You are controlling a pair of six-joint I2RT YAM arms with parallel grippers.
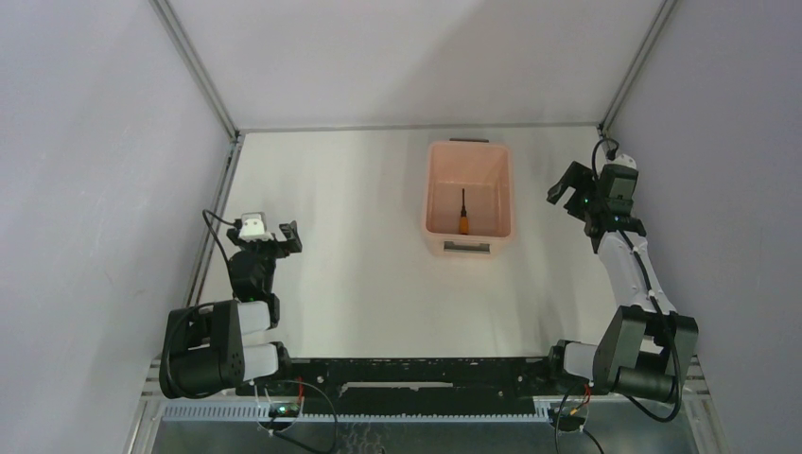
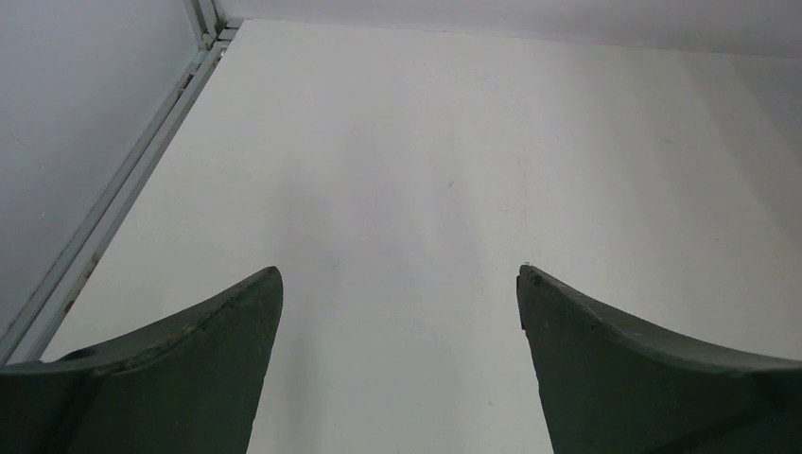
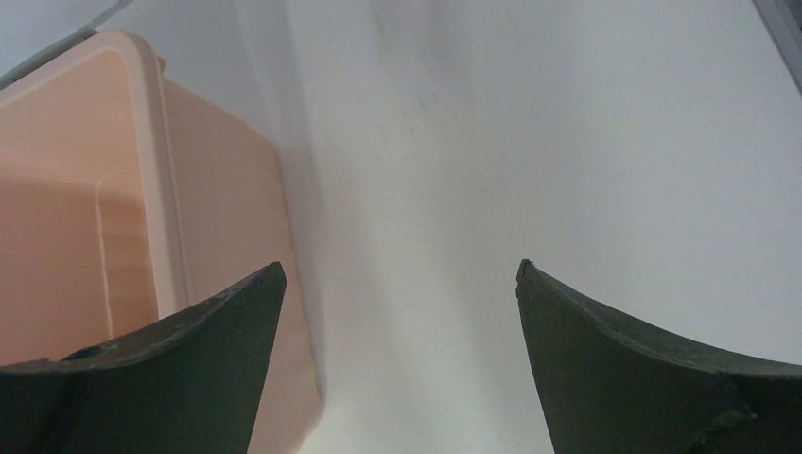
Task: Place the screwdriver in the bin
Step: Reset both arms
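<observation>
The pale pink bin (image 1: 501, 180) stands at the back middle of the white table, with dark grey clips on its near and far ends. The screwdriver (image 1: 463, 217) lies on the bin's floor, orange handle toward me, black shaft pointing away. My right gripper (image 1: 566, 192) is open and empty, just right of the bin; its wrist view shows the bin's outer wall (image 3: 222, 218) at left between wide-apart jaws (image 3: 397, 284). My left gripper (image 1: 287, 236) is open and empty over bare table at the left, far from the bin (image 2: 397, 284).
Grey enclosure walls with metal frame rails (image 1: 216, 203) run along the table's left, back and right sides. A black rail (image 1: 407, 369) with the arm bases lies along the near edge.
</observation>
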